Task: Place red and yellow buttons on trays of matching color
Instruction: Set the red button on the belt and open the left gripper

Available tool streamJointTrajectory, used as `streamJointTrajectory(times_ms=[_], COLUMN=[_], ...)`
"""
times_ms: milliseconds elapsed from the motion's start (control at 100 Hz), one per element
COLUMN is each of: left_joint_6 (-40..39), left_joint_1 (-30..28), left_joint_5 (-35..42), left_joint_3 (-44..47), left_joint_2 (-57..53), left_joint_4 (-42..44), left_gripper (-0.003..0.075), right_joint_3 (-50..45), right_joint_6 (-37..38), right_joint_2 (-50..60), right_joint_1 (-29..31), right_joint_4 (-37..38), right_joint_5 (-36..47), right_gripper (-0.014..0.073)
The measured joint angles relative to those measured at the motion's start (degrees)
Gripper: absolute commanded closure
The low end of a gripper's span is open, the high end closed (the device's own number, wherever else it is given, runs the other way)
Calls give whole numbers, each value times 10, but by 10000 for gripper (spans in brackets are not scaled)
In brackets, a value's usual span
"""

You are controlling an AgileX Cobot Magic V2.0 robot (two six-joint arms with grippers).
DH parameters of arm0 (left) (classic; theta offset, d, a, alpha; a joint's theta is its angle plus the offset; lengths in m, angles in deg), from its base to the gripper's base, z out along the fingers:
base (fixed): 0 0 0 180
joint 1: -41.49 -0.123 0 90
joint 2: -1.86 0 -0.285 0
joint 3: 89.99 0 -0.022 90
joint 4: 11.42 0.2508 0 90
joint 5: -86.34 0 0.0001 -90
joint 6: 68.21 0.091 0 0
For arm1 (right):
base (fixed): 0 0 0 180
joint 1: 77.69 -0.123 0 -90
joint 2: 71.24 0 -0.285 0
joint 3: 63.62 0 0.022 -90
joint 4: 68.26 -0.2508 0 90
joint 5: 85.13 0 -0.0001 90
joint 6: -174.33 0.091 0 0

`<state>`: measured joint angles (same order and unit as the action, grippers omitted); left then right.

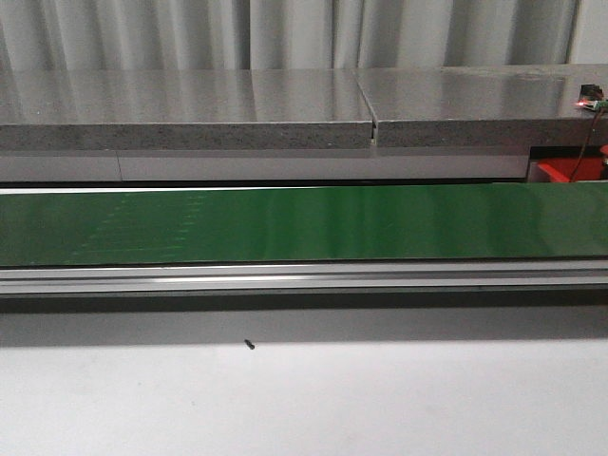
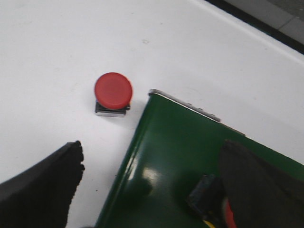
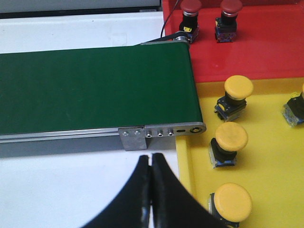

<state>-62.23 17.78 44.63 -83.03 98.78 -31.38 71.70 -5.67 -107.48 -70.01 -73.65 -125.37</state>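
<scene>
In the left wrist view a red button (image 2: 113, 90) stands on the white table, just off the corner of the green conveyor belt (image 2: 175, 142). My left gripper (image 2: 153, 147) hangs open over that belt end, its fingers wide apart. A small dark block with red and yellow bits sits against one finger (image 2: 256, 180); I cannot tell what it is. My right gripper (image 3: 151, 156) is shut on nothing over the white table, beside the yellow tray (image 3: 275, 156), which holds several yellow buttons (image 3: 231, 136). The red tray (image 3: 270, 47) behind it holds two red buttons (image 3: 191, 6).
The green belt (image 1: 285, 223) runs across the front view on its metal frame (image 1: 285, 280), with a grey stone ledge (image 1: 190, 114) behind. A corner of the red tray (image 1: 560, 171) shows at the right, below a small circuit board with a red light (image 1: 591, 100). A tiny black speck (image 1: 249, 345) lies on the table.
</scene>
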Motion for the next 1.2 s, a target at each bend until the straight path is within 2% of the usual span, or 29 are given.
streamJointTrajectory(times_ms=[140, 660, 1060, 1140, 1200], left_joint_6=[-8, -85, -89, -89, -89], left_joint_1=[-18, -18, -18, -18, -18], left_joint_5=[-17, -51, -38, -28, -26], left_joint_3=[-27, -156, -177, -177, -177], left_joint_2=[45, 213, 279, 279, 279], left_joint_4=[1, 0, -5, -6, -6], left_gripper=[154, 155, 157, 197, 272], right_joint_3=[0, 0, 0, 0, 0], right_joint_6=[0, 0, 0, 0, 0], right_joint_2=[0, 0, 0, 0, 0], right_joint_1=[0, 0, 0, 0, 0], right_joint_4=[0, 0, 0, 1, 1], right_joint_5=[0, 0, 0, 0, 0], right_gripper=[660, 660, 660, 660, 660])
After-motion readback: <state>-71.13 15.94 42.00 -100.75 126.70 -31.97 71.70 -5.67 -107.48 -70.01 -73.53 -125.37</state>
